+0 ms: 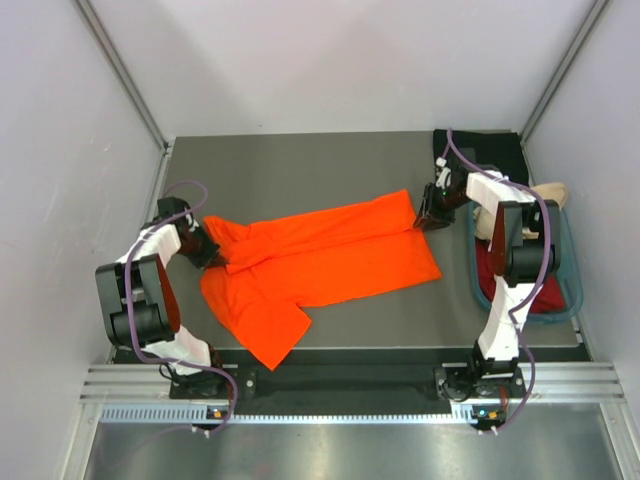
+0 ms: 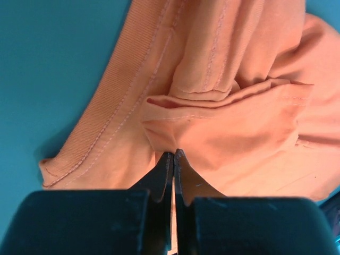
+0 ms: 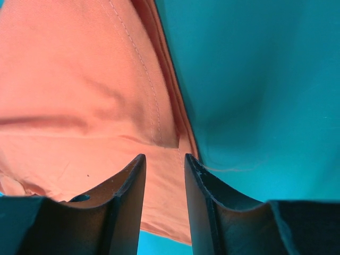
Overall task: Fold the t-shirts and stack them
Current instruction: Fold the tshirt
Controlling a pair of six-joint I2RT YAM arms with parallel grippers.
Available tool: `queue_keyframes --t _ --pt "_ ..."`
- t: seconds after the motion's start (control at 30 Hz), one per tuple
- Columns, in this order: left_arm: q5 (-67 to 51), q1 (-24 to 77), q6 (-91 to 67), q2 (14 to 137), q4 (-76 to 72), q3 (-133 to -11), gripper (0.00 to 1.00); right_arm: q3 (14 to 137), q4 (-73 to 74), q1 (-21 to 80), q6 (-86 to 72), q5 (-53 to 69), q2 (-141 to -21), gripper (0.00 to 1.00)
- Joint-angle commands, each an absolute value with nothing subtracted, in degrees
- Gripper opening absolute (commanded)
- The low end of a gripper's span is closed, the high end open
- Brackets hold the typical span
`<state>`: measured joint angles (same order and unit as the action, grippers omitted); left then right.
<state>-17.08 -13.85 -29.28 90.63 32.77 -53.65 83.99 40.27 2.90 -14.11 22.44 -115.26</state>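
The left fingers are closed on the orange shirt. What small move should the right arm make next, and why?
Probably close the right fingers on the hem. The left fingers pinch the orange t-shirt beside its collar, while the right ones stand open over the hem corner, holding nothing.

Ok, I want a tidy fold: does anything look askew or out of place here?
The orange t-shirt lies slanted across the table, its collar end bunched into folds where the left fingers pinch it. A sleeve also sticks out over the table's front edge.
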Motion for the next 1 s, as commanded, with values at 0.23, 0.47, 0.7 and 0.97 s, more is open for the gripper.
queue_keyframes --t 0.23,0.47,0.7,0.97 --pt "-18.2 -13.0 -28.0 88.9 32.0 -56.3 0.00 83.6 38.9 3.6 -15.0 22.0 -113.8 0.36" --pt "-18.2 -12.9 -27.5 88.9 33.0 -57.9 0.00 84.6 38.5 4.6 -16.3 22.9 -115.2 0.34" --pt "-18.7 -13.0 -26.7 88.9 34.2 -59.9 0.00 84.6 38.6 4.6 -17.0 21.5 -115.8 0.34" --pt "-19.2 -13.0 -26.5 88.8 34.4 -59.9 0.00 85.2 38.1 4.5 -17.8 20.7 -117.1 0.34"
